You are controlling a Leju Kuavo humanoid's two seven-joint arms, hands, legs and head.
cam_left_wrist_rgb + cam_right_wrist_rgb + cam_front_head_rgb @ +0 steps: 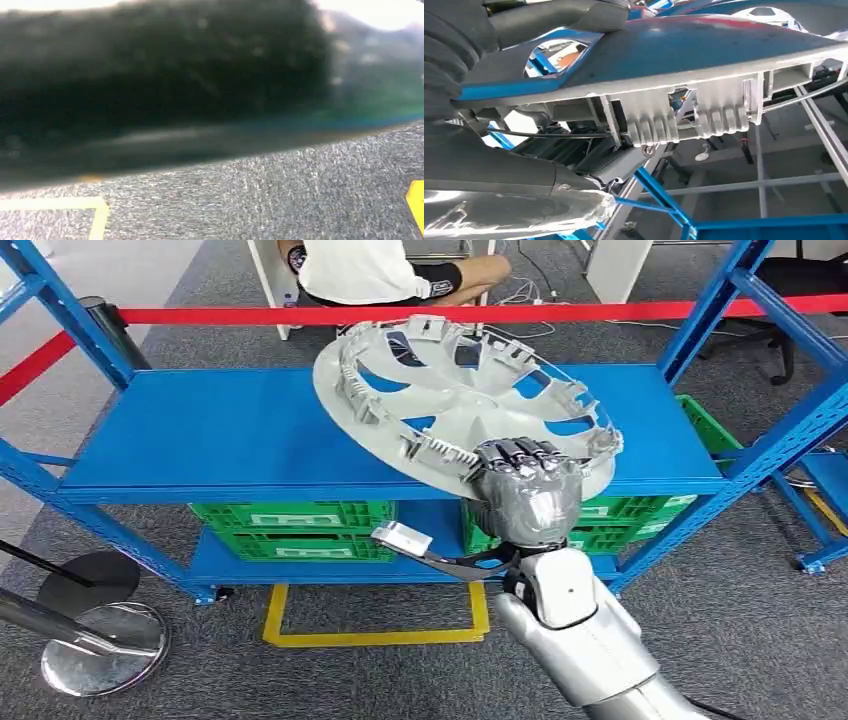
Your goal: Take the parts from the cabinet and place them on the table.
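Observation:
A large silver wheel cover [470, 400] is tilted up over the blue cabinet shelf [220, 430], inner side with clips facing me. My right hand [527, 485] grips its near rim from below and holds it above the shelf. In the right wrist view the rim of the wheel cover [684, 105] runs across the picture, with the thumb [559, 15] on one side and the fingers [499, 175] on the other. The left wrist view is a dark blur over grey carpet.
Green crates [290, 525] stand on the lower shelf. Blue uprights [780, 430] frame the cabinet on both sides. A red barrier tape [560, 312] runs behind, with a seated person [370, 270] beyond it. A chrome and a black stanchion base [100, 640] stand on the floor at left.

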